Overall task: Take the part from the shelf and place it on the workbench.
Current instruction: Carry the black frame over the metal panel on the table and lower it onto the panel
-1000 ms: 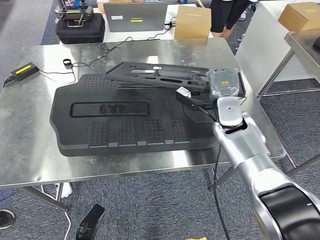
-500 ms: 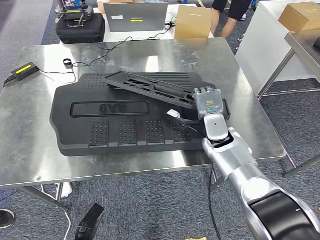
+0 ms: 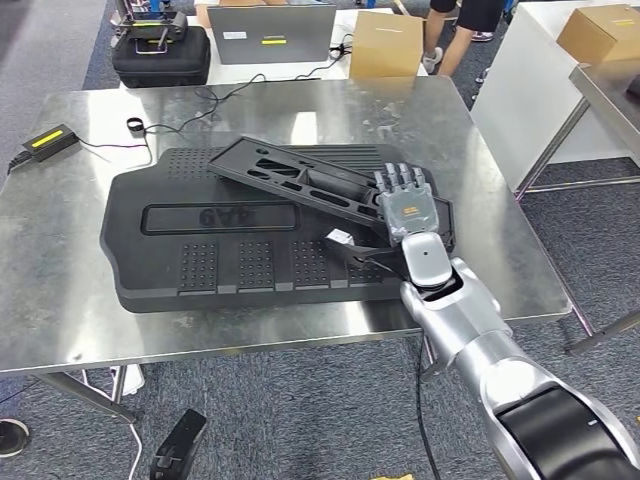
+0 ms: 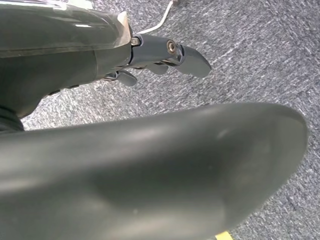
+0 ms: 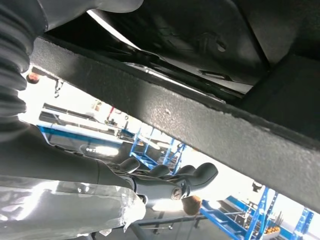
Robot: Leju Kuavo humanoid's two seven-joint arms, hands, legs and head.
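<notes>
So the part (image 3: pixel 302 180) is lying on top of the big black mat (image 3: pixel 189 250) on the workbench (image 3: pixel 68 290), long and flat, running diagonally from the middle of the mat toward my right hand (image 3: pixel 408 205). A second ago it was up higher and further right, half a second ago it was lower, and now it's swung a bit more left with its near end under my hand. My right hand sits flat on that end, fingers (image 3: pixel 400 180) stretched forward over it; can't tell if it's actually gripping or just resting. My left hand (image 4: pixel 166 55) hangs over the carpet, fingers loosely out, holding nothing. Behind the bench the person's legs (image 3: pixel 460 35) have moved further off.
</notes>
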